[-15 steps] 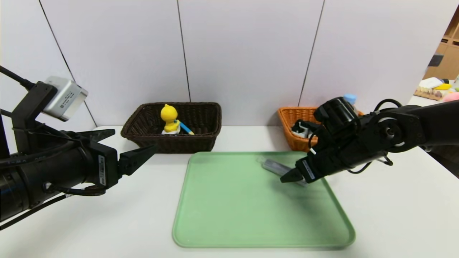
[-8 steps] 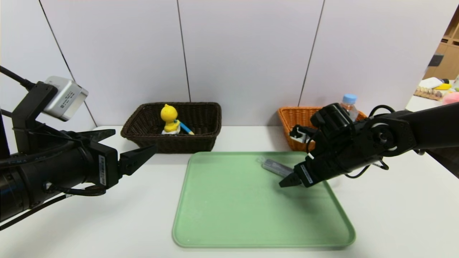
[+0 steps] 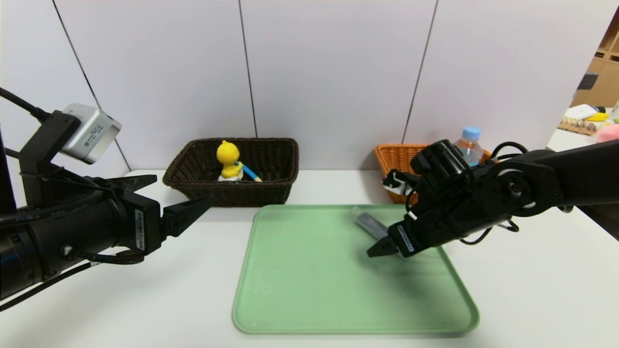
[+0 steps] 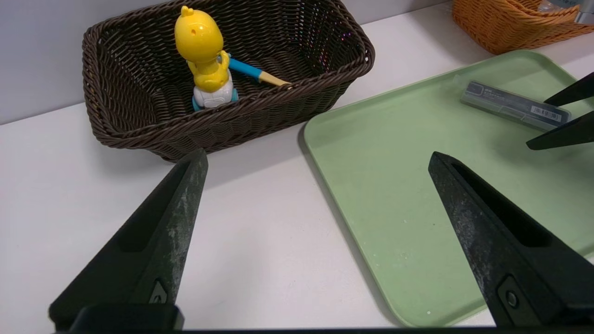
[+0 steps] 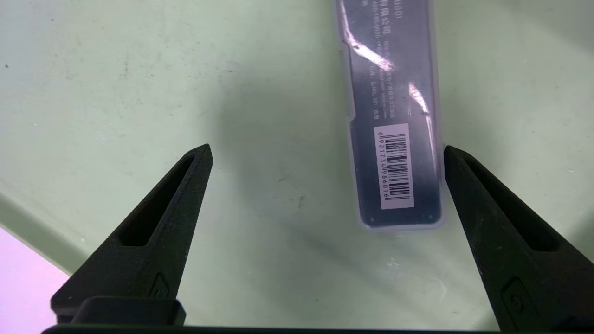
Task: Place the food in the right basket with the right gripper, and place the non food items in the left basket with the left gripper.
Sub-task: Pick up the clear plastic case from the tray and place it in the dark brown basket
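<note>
A flat grey case (image 3: 370,223) lies on the green tray (image 3: 314,290), towards its far right. My right gripper (image 3: 382,249) hangs open low over the tray. In its wrist view the case's barcode end (image 5: 394,167) lies between the fingers, close beside one of them. The clear bottle (image 3: 468,142) with a light-blue cap stands in the orange basket (image 3: 394,159). The yellow duck (image 3: 228,162) and the blue-handled spoon (image 3: 250,173) sit in the dark brown basket (image 3: 232,199). My left gripper (image 3: 183,188) is open and empty, left of the tray.
The white table (image 3: 532,290) runs to a grey panel wall behind the baskets. A side table with assorted objects (image 3: 590,118) stands at the far right. In the left wrist view the tray's corner (image 4: 417,315) lies between my fingers, and the basket wall (image 4: 260,116) is just ahead.
My right gripper has slid left and a little towards the front along the case, uncovering the bottle behind it. The left arm has barely moved.
</note>
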